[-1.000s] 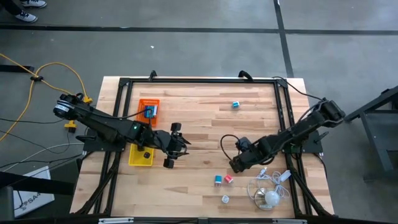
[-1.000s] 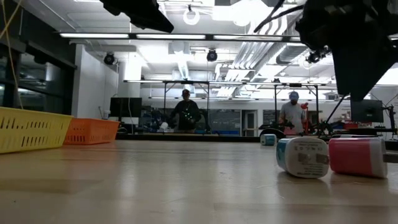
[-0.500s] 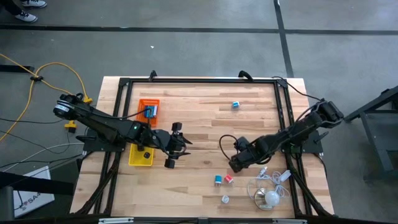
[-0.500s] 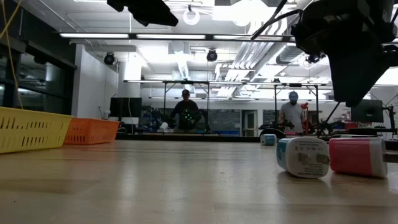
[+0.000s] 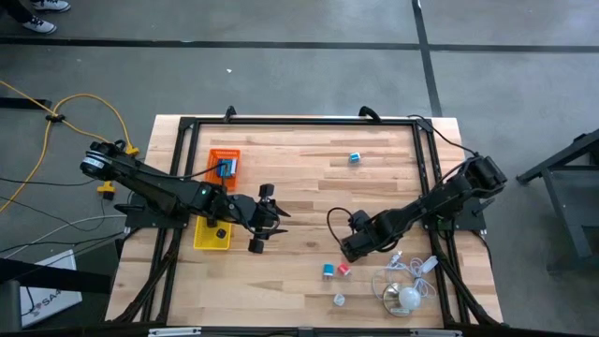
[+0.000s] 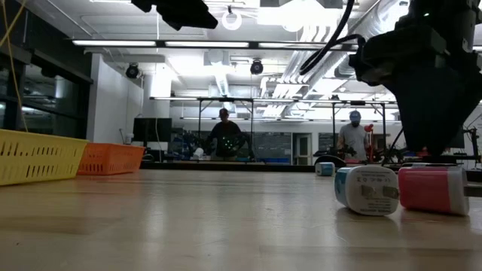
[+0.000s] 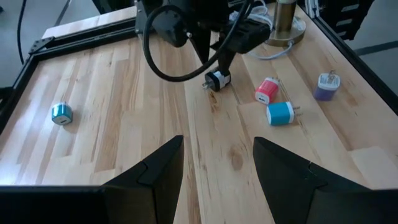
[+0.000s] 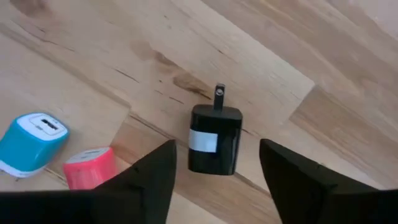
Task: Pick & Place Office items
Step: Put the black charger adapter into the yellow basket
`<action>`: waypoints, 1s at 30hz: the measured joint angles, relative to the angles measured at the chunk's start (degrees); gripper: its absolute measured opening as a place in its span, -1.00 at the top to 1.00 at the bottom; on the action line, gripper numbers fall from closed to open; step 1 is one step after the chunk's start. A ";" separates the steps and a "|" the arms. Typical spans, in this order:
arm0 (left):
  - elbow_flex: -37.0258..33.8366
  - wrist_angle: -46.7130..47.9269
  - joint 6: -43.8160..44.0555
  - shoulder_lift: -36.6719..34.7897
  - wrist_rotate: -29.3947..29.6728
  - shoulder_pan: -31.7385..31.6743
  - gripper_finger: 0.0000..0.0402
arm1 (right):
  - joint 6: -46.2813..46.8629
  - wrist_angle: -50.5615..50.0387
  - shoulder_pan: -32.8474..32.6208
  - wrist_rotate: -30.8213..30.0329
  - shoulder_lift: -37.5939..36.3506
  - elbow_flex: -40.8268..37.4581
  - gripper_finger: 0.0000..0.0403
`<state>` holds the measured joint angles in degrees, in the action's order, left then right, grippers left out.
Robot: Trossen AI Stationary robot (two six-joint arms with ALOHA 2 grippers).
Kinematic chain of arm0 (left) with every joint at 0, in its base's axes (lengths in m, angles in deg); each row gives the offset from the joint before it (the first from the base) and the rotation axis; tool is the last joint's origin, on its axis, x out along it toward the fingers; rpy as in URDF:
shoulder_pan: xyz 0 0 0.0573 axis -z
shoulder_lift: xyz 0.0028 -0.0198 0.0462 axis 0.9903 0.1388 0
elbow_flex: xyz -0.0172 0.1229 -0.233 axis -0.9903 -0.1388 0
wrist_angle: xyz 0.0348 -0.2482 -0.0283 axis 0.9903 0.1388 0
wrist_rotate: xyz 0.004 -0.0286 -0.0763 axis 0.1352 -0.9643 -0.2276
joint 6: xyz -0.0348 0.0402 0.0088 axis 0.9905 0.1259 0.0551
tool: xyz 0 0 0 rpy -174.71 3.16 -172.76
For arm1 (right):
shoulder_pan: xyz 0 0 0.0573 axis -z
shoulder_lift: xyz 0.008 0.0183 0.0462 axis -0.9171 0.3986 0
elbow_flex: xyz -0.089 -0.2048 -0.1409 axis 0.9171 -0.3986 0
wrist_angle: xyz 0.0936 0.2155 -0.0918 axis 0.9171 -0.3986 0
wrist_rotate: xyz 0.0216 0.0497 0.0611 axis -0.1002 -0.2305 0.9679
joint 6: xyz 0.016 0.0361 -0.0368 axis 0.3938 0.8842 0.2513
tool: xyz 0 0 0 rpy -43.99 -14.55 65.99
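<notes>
My right gripper [image 8: 216,153] is open and hangs low over a black plug block [image 8: 214,139] with a white label, which lies flat on the wood; one finger stands on each side of it without touching. Close by lie a blue block [image 8: 31,144] and a pink block [image 8: 91,168], also seen as the blue block [image 5: 328,271] and the pink block [image 5: 343,270] from above. A purple-white block [image 5: 339,300] sits nearer the near edge, and a teal block [image 5: 356,157] lies far off. My left gripper [image 5: 259,219] waits open beside the trays.
A yellow tray [image 5: 212,235] holds a black bit and an orange tray [image 5: 225,161] holds a blue one, both at the table's left. A white cable bundle with a round piece [image 5: 408,298] lies near the right near corner. A black frame [image 5: 299,121] rims the table. People stand far behind.
My right gripper has come down toward the table, ending over the black block. The blocks have stayed where they were.
</notes>
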<state>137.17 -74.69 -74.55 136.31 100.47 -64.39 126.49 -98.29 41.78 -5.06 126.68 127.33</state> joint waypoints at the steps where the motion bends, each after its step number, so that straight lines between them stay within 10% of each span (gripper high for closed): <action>1: 0.00 -0.03 0.00 0.00 0.00 0.00 0.08 | 0.18 0.48 0.00 -0.02 0.00 0.00 -0.13; 30: 0.00 -1.48 -0.02 0.00 0.00 0.00 0.08 | 6.88 1.64 -1.97 -0.85 3.52 0.00 -0.17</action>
<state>137.17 -76.17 -74.57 136.31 100.47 -64.39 133.37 -96.65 39.81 -5.91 130.20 127.33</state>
